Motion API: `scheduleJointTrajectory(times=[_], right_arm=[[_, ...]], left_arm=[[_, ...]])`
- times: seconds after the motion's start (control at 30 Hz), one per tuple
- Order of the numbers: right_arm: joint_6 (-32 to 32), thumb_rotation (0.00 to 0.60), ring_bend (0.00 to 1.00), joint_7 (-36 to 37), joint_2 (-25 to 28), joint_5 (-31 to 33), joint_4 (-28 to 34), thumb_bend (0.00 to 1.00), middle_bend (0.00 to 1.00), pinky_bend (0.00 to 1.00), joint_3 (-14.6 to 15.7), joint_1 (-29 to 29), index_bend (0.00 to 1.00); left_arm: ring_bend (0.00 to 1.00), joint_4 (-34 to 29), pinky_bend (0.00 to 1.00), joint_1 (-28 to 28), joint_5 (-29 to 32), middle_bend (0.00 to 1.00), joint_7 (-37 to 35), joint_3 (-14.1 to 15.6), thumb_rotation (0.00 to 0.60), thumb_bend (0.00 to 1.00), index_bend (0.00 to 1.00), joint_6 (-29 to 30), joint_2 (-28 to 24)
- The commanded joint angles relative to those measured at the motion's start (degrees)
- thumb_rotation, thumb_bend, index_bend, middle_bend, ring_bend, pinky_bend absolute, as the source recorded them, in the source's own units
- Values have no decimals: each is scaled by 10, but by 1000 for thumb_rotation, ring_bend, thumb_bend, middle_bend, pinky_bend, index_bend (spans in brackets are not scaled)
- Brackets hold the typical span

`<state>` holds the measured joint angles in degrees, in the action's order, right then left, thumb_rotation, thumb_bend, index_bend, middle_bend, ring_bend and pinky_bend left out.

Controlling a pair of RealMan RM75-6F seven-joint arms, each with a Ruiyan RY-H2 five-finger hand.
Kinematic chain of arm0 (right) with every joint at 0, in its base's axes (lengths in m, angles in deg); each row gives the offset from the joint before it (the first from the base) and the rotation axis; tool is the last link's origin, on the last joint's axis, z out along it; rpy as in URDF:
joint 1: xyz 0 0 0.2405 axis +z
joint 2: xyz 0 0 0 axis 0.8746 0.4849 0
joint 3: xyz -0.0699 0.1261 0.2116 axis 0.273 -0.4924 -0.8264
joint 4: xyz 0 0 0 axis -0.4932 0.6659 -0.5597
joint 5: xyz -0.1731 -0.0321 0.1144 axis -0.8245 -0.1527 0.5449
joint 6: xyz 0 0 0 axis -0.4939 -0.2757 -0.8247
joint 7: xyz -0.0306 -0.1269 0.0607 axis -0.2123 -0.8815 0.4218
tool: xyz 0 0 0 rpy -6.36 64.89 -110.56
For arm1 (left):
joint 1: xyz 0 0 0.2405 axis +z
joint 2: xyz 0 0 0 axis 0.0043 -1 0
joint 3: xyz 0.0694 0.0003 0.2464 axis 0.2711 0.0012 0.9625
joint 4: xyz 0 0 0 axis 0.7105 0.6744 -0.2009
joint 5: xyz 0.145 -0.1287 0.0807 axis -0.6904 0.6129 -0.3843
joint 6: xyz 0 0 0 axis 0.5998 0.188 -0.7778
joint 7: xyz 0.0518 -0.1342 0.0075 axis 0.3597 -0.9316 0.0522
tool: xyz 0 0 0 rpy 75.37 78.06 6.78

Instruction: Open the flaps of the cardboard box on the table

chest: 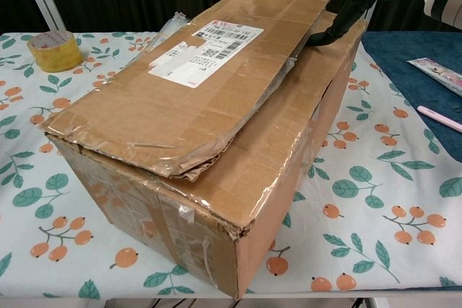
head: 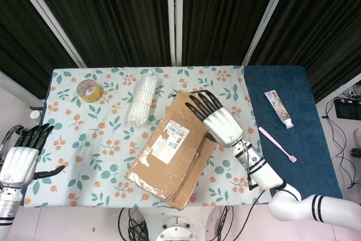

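Observation:
The cardboard box (head: 169,159) lies slantwise in the middle of the table, taped, with its flaps down. The upper flap with the white shipping label (chest: 206,48) overlaps the lower flap (chest: 289,142) and gapes slightly at its edge. My right hand (head: 217,121) hovers over the box's far right end, fingers spread and holding nothing. In the chest view a dark fingertip (chest: 323,36) reaches the upper flap's far edge. My left hand (head: 20,159) stays beyond the table's left edge, fingers apart and empty.
A yellow tape roll (head: 89,90) and a clear-wrapped bundle (head: 142,99) lie on the floral cloth to the left of the box. On the blue cloth (head: 299,162) at the right lie a tube (head: 278,108) and a pink toothbrush (head: 276,144).

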<state>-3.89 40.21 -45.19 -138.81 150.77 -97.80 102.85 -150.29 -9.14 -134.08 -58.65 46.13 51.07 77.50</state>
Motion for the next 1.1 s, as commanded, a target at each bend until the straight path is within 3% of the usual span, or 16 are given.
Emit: scheduleJointTrajectory(times=[0.03, 0.3, 0.67, 1.1], right_arm=[[2, 600, 0, -5, -5, 1, -7, 70, 0, 0, -2, 8, 0], [-4, 600, 0, -5, 1, 5, 0, 302, 0, 0, -20, 24, 0], [28, 600, 0, -64, 10, 54, 10, 300, 0, 0, -73, 88, 0], [56, 600, 0, -150, -58, 156, -59, 286, 0, 0, -109, 196, 0]], left_arm=[[70, 1, 159, 1, 2, 60, 0, 0, 432, 28, 68, -1, 1], [71, 7, 159, 3, 6, 60, -8, -2, 428, 28, 68, 3, 3], [70, 20, 159, 6, 9, 60, -25, -7, 428, 28, 60, 10, 3], [70, 24, 159, 6, 17, 60, -44, -13, 424, 28, 60, 9, -10]])
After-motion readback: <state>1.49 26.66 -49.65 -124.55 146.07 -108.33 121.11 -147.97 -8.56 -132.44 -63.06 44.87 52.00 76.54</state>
